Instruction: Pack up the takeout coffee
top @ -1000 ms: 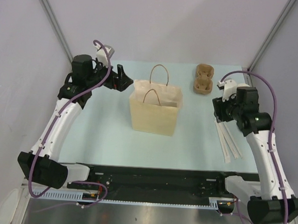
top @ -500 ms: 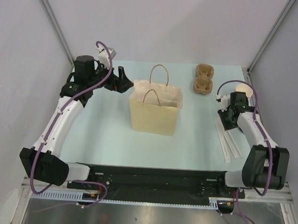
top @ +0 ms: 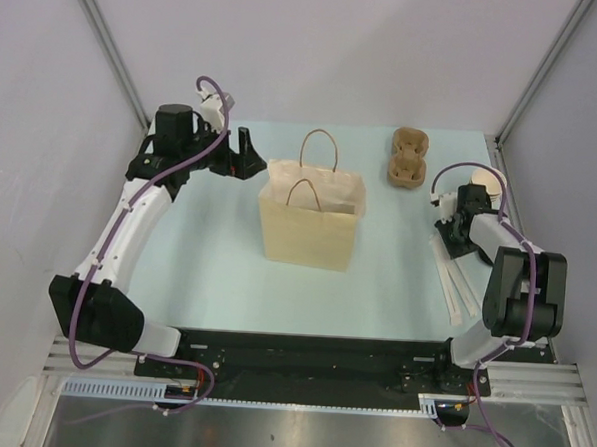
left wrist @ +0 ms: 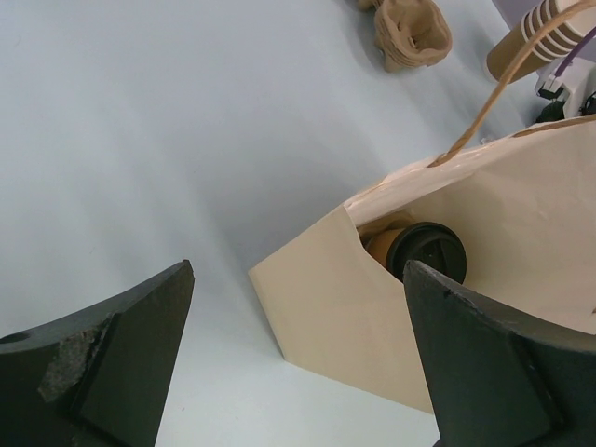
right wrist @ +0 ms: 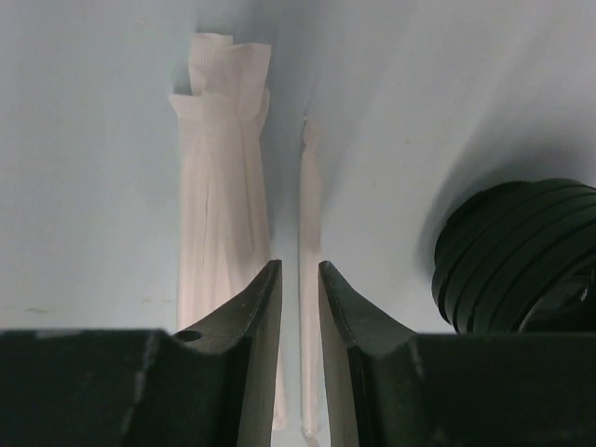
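A lidded cup (left wrist: pixel 426 251) stands inside the paper bag (top: pixel 308 229), which sits mid-table (top: pixel 216 269). Behind the bag and to its right lie the cup holders (top: pixel 408 157). Far right of the bag are the paper cups (top: pixel 486 181). The wrapped straws (top: pixel 458 282) lie right of the bag, nearer the front.

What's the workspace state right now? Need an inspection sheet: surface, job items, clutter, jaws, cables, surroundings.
Surface: pale blue table, no spills seen.
Job's things: lidded kraft cup sits inside the open paper bag; kraft cup stack beyond the bag, by the right arm.
Clutter: pulp cup carrier; wrapped straws; black lid stack.
Grippers: left gripper jaws wide, empty, beside the bag; right gripper jaws narrow, straddling a single straw, grip unconfirmed.
Cables: purple cable looped along each arm, no snag seen.
Surroundings: grey enclosure walls; nothing else seen.
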Available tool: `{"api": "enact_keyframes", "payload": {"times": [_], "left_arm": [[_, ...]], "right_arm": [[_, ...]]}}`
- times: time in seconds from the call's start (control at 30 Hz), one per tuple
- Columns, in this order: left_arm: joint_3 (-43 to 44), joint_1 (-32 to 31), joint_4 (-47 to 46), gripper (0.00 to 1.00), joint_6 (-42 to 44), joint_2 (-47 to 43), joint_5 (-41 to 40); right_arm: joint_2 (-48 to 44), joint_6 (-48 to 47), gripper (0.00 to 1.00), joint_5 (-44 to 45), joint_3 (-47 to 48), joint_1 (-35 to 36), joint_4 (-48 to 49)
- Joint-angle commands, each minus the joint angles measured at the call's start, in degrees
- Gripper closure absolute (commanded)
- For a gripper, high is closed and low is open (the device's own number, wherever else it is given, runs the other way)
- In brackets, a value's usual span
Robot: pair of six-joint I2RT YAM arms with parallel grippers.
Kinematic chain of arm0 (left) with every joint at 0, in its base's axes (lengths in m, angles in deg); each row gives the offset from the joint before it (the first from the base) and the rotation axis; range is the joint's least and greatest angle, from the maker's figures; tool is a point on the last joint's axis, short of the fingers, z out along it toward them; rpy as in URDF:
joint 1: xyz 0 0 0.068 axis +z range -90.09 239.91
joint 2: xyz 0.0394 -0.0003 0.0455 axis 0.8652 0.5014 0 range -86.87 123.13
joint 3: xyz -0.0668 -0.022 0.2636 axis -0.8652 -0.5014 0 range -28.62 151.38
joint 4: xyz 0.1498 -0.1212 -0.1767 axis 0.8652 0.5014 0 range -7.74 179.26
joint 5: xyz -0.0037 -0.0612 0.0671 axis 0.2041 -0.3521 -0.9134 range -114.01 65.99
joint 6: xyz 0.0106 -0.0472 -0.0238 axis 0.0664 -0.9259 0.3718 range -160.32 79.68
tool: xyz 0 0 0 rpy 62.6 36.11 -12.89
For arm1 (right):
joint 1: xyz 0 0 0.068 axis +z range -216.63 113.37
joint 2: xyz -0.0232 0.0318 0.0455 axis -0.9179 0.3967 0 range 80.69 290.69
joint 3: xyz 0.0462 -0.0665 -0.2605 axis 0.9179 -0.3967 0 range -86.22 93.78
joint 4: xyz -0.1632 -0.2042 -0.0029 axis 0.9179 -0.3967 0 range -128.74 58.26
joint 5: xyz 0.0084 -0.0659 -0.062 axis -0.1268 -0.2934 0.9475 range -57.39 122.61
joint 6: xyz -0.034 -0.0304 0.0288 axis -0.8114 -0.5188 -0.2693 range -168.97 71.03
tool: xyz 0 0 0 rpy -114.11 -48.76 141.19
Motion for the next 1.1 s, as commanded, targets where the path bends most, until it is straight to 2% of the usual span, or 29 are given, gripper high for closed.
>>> {"api": "enact_keyframes", "payload": {"times": [0.0, 0.3, 0.33, 0.4, 0.5, 0.6, 0.9, 1.0, 1.07], "left_arm": [[4.41, 0.62, 1.3, 0.01, 1.12, 1.96, 0.23], [5.11, 0.62, 1.48, 0.0, 1.12, 3.03, 1.28], [5.11, 0.62, 1.48, 0.01, 1.21, 3.02, 1.2], [5.2, 0.62, 1.83, 0.0, 1.47, 3.11, 1.2], [5.47, 0.62, 2.71, 0.0, 2.27, 2.94, 1.28], [5.21, 0.62, 3.06, 0.01, 3.14, 2.41, 1.37], [2.22, 0.97, 0.52, 0.01, 4.38, -1.28, 0.5], [1.43, 1.24, 0.08, 0.0, 4.12, -2.15, 0.49], [0.64, 1.5, -0.71, 0.01, 4.02, -2.77, 0.76]], "right_arm": [[2.66, -1.46, 0.73, 0.45, 0.5, -0.92, 3.98], [5.83, -3.66, 0.73, -5.07, 1.02, -4.25, 5.91], [5.92, -3.66, 0.75, -6.57, 1.2, -4.52, 5.83], [5.66, -4.1, 0.88, -8.33, 2.08, -5.4, 4.77], [4.17, -4.1, 1.0, -11.93, 3.65, -6.37, 2.23], [-0.66, -4.63, 1.0, -18.86, 5.68, -7.24, -1.73], [-23.07, -4.99, 1.0, -31.09, 13.67, -7.25, -12.97], [-28.52, 0.54, 1.0, -37.33, 18.33, -7.25, -11.94], [-31.24, 8.09, 1.0, -41.89, 21.15, -6.9, -9.13]]}}
